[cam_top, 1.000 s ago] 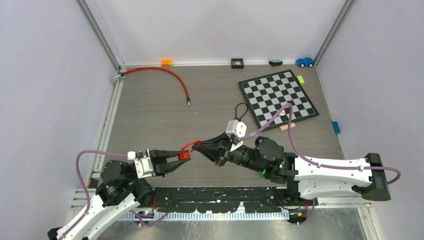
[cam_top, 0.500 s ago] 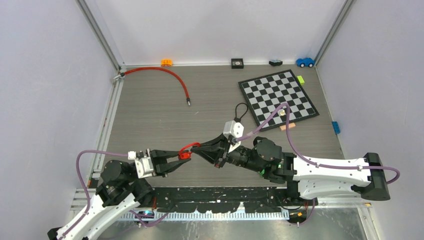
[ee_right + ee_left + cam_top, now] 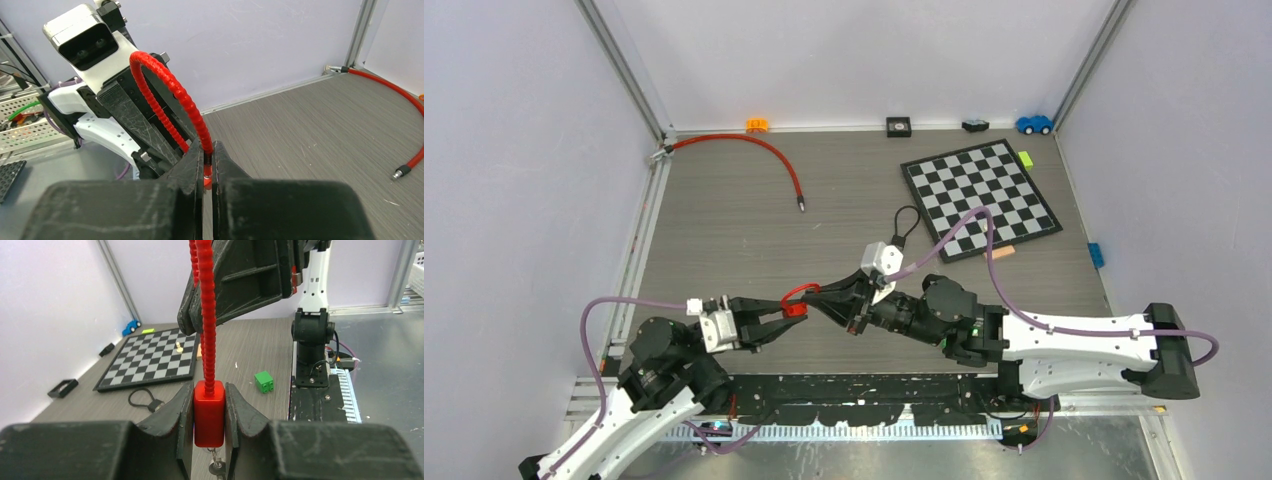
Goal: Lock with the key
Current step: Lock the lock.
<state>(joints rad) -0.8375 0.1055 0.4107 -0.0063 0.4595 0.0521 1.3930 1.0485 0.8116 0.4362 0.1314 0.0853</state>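
Centrally, above the table's [image 3: 724,220] near edge, we see the left gripper [image 3: 787,318] clamped on the red lock body [image 3: 209,415], key [image 3: 216,469] dangling beneath; the right gripper [image 3: 817,296] pinches the lock's ribbed cable loop [image 3: 170,92].

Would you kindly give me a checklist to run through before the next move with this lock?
1. Left claw grips lock body: ok.
2. Right claw pinches cable: ok.
3. Cable's free end seated in lock body: cannot tell.
4. Key within sight under lock body: ok.
5. A claw free to turn key: not ok.
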